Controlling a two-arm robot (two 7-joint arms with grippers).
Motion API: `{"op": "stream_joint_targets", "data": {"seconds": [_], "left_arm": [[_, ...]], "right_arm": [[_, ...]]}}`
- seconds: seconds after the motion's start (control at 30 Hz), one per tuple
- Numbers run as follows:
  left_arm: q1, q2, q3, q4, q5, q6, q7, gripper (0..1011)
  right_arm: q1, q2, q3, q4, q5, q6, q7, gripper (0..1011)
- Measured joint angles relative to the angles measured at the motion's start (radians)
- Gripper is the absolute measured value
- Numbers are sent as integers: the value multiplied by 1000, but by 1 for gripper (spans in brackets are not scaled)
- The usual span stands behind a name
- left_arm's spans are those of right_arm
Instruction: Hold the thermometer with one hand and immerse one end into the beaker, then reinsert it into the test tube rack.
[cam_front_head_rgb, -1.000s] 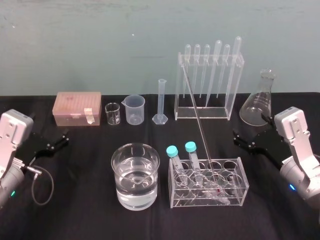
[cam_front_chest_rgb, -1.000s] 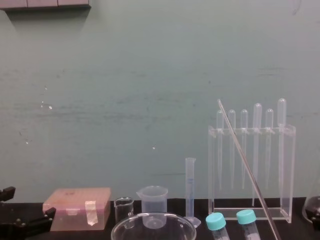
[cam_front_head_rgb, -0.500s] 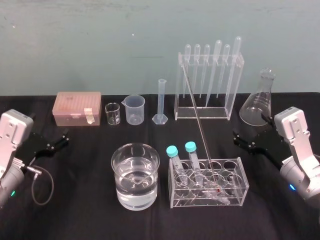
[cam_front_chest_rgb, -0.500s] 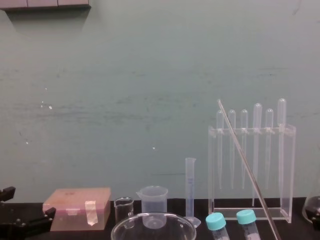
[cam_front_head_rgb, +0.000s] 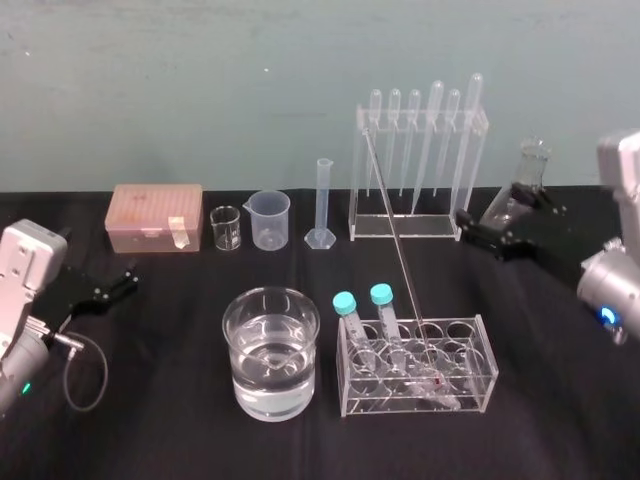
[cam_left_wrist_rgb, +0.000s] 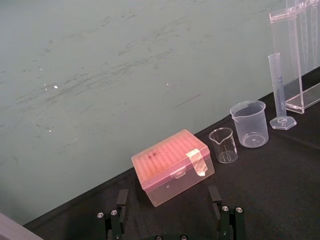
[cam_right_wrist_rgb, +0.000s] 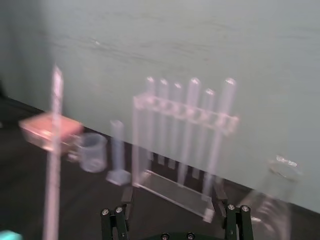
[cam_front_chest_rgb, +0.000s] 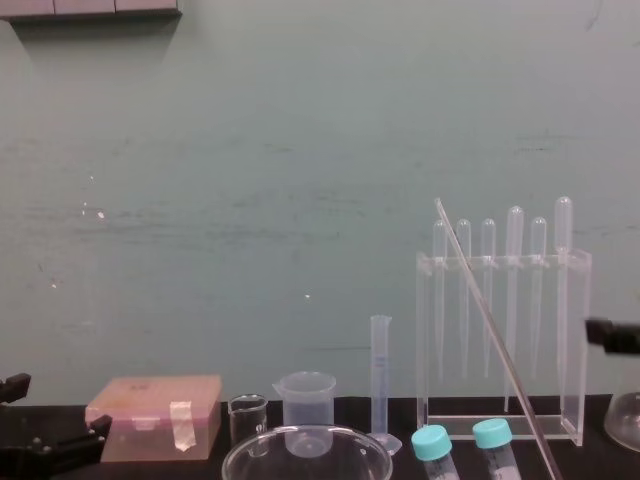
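Open, empty right gripper (cam_right_wrist_rgb: 172, 212) hangs by the flask (cam_front_head_rgb: 530, 165); a swing could clip it or the thermometer (cam_front_head_rgb: 400, 255). Left gripper (cam_left_wrist_rgb: 167, 217) sits open at left.

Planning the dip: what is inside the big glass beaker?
The beaker holds clear liquid, roughly half full, nothing else visible; nothing covers its inside. The thermometer leans in the low rack beside it, and the open right gripper hangs farther back, by the flask.
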Motion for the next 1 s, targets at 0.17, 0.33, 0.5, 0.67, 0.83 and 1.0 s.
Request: {"op": "stream_joint_targets", "data": {"seconds": [0.17,0.33,0.5,0.67,0.83,1.0], "left_arm": [[0,0,0,0,0,0,0,1008],[0,0,0,0,0,0,0,1008],[0,0,0,0,0,0,0,1008],[0,0,0,0,0,0,0,1008],[0,0,0,0,0,0,0,1008],[0,0,0,0,0,0,0,1008]], "right_arm": [[35,-2,22,-67,111,146,105,1004],[67,-3,9,-104,171,215,170,1004],[106,-1,-21,-118,207,250,209,1004],[143,-17,-49,-101,215,283,193,1004],[187,-47,-86,-71,213,320,145,1004],[224,-65,-124,-45,202,329,138,1004]]}}
